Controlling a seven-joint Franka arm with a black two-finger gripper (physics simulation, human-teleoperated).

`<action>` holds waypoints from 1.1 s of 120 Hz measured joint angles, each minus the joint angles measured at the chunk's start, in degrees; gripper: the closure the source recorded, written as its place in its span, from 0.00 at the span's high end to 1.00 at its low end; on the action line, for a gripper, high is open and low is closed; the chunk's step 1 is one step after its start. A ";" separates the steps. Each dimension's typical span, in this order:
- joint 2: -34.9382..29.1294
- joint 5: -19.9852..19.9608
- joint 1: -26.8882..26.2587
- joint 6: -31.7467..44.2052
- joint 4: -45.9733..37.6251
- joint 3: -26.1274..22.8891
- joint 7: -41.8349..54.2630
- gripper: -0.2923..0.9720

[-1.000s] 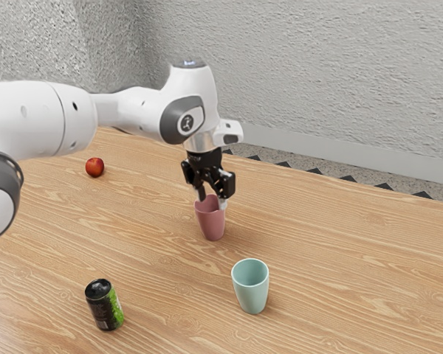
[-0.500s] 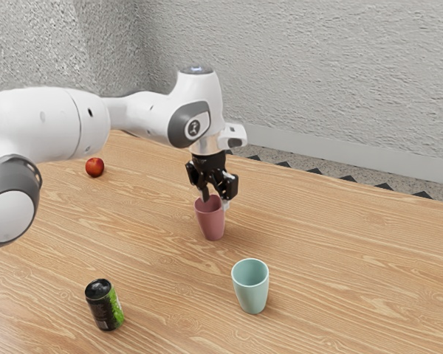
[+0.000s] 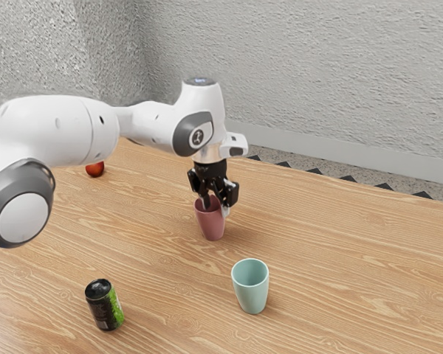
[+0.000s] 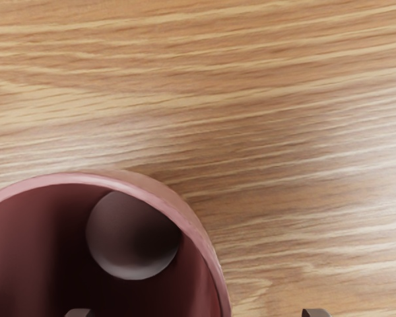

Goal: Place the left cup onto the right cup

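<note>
While the gripper (image 3: 214, 203) stands at the rim: the step in hand reads as the grasp, not yet made.
Pink cup (image 3: 210, 223): upright on the table (image 3: 354, 243), mouth up, long axis vertical, directly under the hand.
Jaws: parted and holding nothing. In the wrist view one fingertip (image 4: 79, 313) shows inside the pink cup (image 4: 39, 264) and the other outside it.
Key relation: one stretch of the cup's wall lies between the jaws, with a gap on either side. The fingers point down along the cup's axis, so closing should pinch the wall rather than span the whole cup.
Teal cup (image 3: 249, 287): upright, mouth up, apart from the pink cup, nearer the camera and toward the exterior view's right.
Next move, as judged: close on the wall, lift straight up, then carry across to the teal cup's mouth.
Risk, as judged: a one-wall pinch may let the cup tilt on lifting.
Bystanders: can (image 3: 105, 304) and apple (image 3: 94, 169), both well apart from the cups.
</note>
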 joint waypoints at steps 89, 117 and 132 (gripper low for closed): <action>1.24 -0.52 0.19 1.09 0.62 -0.09 -0.31 0.28; 1.28 -0.77 0.19 1.12 0.61 -0.09 -0.55 0.19; 1.23 -0.78 0.19 1.13 0.48 -0.09 -0.81 0.16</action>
